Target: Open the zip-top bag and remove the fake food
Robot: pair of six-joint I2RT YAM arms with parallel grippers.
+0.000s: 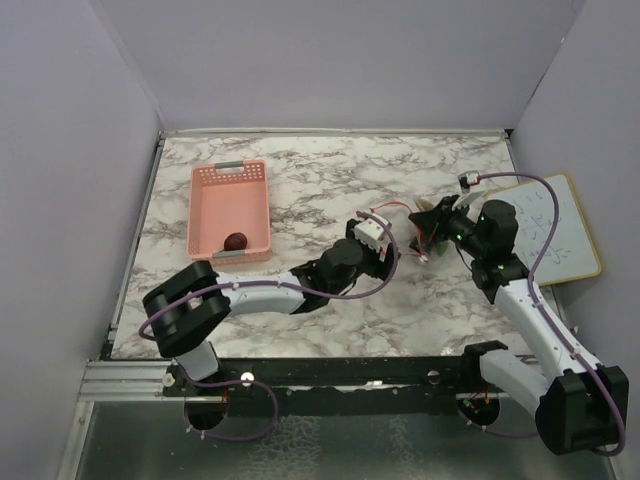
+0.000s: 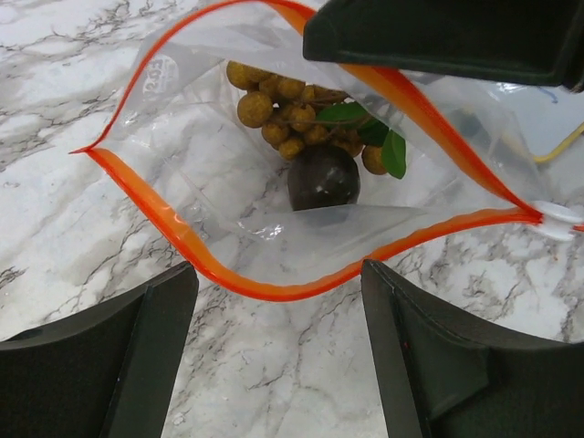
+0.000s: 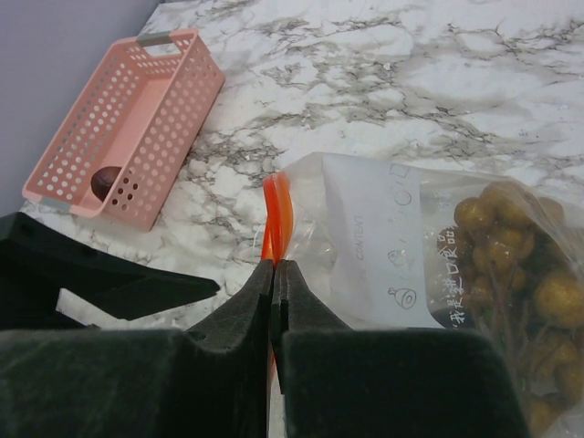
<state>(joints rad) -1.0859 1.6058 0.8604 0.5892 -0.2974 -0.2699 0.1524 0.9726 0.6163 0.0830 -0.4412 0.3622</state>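
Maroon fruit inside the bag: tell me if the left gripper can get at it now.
Probably yes. The right gripper pinches the rim of the zip-top bag, whose mouth gapes toward the open left gripper, and the maroon fruit lies just inside.

Your worktop (image 1: 330, 180) is white marble with grey and brown veins, and the walls (image 1: 330, 60) around it are pale lilac. The basket (image 1: 229, 210) is salmon pink, patterned with rows of small holes, and has grey handles. The round fruit (image 1: 235, 241) in it is dark maroon. The bag (image 2: 173, 164) is clear, with an orange-red strip along its mouth and a white slider (image 2: 557, 219). Through it you see a golden-brown bunch of balls (image 2: 274, 105), green leaves (image 2: 370, 123) and a second fruit (image 2: 323, 178), dark maroon-brown. The left tool (image 2: 276, 274) and the right tool (image 3: 274, 274) are black. The arms (image 1: 270, 290) are white and black, with purple cables (image 1: 545, 190).
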